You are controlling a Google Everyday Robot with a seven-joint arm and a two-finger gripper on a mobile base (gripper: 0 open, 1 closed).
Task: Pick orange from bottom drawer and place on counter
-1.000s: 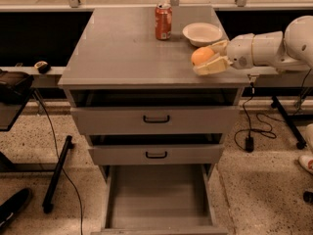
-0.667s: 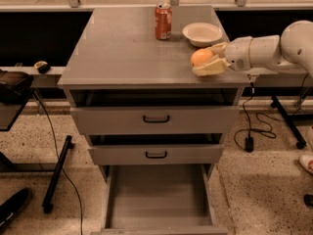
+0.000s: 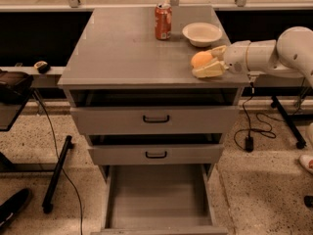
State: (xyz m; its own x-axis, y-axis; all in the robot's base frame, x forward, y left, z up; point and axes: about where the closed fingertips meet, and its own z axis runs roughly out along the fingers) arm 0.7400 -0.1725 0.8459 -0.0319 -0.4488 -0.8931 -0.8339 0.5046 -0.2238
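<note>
The orange [image 3: 201, 58] sits between the cream fingers of my gripper [image 3: 203, 62], which is opening around it from the right. It is at the front right part of the grey counter [image 3: 127, 43], with the lower finger [image 3: 209, 72] at the counter surface; I cannot tell if the orange itself rests on it. The white arm [image 3: 274, 55] reaches in from the right. The bottom drawer [image 3: 156, 195] is pulled out wide below and shows a bare grey floor.
A red soda can [image 3: 163, 21] and a white bowl [image 3: 202, 33] stand at the back of the counter, the bowl just behind the gripper. Two upper drawers with black handles [image 3: 156, 118] are slightly ajar. Cables and stand legs lie on the floor on both sides.
The gripper with the orange has sunk slightly toward the counter and barely shifted sideways, and its fingers have begun to open. Nothing else has moved.
</note>
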